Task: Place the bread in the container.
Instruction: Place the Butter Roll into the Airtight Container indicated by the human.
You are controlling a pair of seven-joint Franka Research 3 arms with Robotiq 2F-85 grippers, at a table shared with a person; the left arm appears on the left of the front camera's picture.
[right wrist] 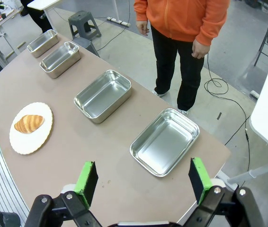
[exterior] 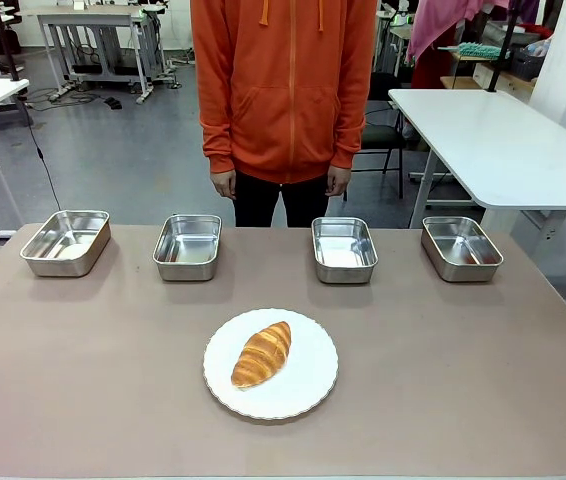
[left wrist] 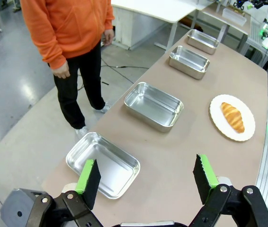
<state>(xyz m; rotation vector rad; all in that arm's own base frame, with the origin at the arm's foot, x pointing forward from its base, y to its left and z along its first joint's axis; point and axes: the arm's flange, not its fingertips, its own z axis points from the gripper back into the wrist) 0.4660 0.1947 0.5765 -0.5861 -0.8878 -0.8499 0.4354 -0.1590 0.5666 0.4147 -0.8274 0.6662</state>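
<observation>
The bread, a golden-brown croissant [exterior: 261, 354], lies on a round white plate [exterior: 308, 378] near the table's front middle. Several look-alike steel containers stand in a row behind it, all without bread; the two nearest the plate are the middle-left pan [exterior: 187, 246] and the middle-right pan [exterior: 344, 249]. My left gripper [left wrist: 146, 175] hangs open above the table's left end, over the end pan [left wrist: 102, 163], with the croissant [left wrist: 232, 117] far off. My right gripper [right wrist: 143, 179] is open over the opposite end, above another pan [right wrist: 165, 141], the croissant [right wrist: 29, 123] well away.
A person in an orange hoodie [exterior: 283, 80] stands at the far edge, hands hanging down off the table. The outer pans [exterior: 65, 242] [exterior: 461, 248] sit near the table's ends. Bare brown tabletop [exterior: 463, 380] surrounds the plate. A white table [exterior: 503, 140] stands behind on the right.
</observation>
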